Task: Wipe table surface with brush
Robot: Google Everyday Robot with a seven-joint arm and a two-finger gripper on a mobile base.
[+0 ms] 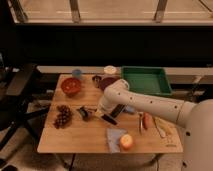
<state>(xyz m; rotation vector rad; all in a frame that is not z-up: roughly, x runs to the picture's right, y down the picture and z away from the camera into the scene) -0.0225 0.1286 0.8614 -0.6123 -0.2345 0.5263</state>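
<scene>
Wooden table surface (90,135) | gripper (103,115) mid-table, pinched shut on brush (109,119), brush angled down near centre | risk: leftward sweep knocks grapes (62,116); near-side stroke hits apple (126,142); thin handle may twist in grip

Looks down from a raised spot behind the robot's own white arm (150,105), at the lower right of the frame. Faces obliquely forward across the table surface (90,137) toward a dark wall and a bright window strip (115,11) along the top. Sits at middle range: takes in the whole wooden top from edge to edge, plus a chair (22,82) at the left and floor below. Places the gripper (106,118) near mid-frame, low over the middle of the boards.
</scene>
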